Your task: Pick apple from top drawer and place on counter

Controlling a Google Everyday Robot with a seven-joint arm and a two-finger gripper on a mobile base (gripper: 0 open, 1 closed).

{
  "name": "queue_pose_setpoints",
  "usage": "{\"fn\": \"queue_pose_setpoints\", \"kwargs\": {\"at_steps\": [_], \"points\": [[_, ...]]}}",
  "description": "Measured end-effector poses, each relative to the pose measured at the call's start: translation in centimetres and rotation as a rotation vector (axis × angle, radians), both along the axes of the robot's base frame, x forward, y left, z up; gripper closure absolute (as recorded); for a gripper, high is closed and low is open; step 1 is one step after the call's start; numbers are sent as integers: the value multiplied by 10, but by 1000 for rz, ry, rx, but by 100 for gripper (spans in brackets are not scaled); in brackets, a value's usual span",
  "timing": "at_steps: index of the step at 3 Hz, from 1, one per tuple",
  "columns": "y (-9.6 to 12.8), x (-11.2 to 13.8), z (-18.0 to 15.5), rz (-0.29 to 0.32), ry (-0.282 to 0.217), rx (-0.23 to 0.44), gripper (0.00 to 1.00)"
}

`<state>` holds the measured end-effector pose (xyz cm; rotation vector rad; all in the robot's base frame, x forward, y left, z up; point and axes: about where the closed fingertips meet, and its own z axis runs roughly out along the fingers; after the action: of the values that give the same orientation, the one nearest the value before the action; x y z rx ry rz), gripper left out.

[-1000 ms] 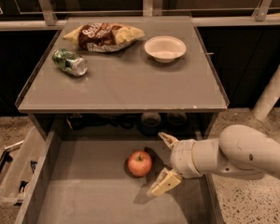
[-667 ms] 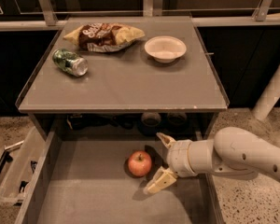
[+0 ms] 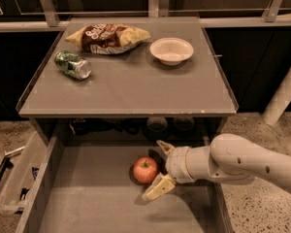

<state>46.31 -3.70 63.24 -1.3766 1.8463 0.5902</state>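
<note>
Your gripper [image 3: 153, 170] sat at the right side of the apple [image 3: 145, 169] with its fingers spread apart, one behind the apple and one in front of it. I could not tell whether either was touching it. The apple rested loose on the flat floor of the top drawer [image 3: 87, 203].

The fingertips reached only partway round the apple. If you had closed from there, I judged the round fruit could have squirted out to its left and rolled across the drawer floor.

The front edge of the counter [image 3: 131, 89] overhung just behind and above the apple. A straight lift risked knocking the fruit or the wrist against that rim.

Beyond the apple, the can [image 3: 72, 64], chip bag [image 3: 108, 37] and bowl [image 3: 171, 50] crowded the far half of the counter, so a long reach could have nudged them.
</note>
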Motion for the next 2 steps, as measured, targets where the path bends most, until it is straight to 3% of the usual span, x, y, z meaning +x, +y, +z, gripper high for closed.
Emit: {"fn": "queue_pose_setpoints", "kwargs": {"at_steps": [1, 2], "points": [[13, 2, -10, 19, 21, 12, 0], [13, 2, -10, 20, 21, 12, 19]]}}
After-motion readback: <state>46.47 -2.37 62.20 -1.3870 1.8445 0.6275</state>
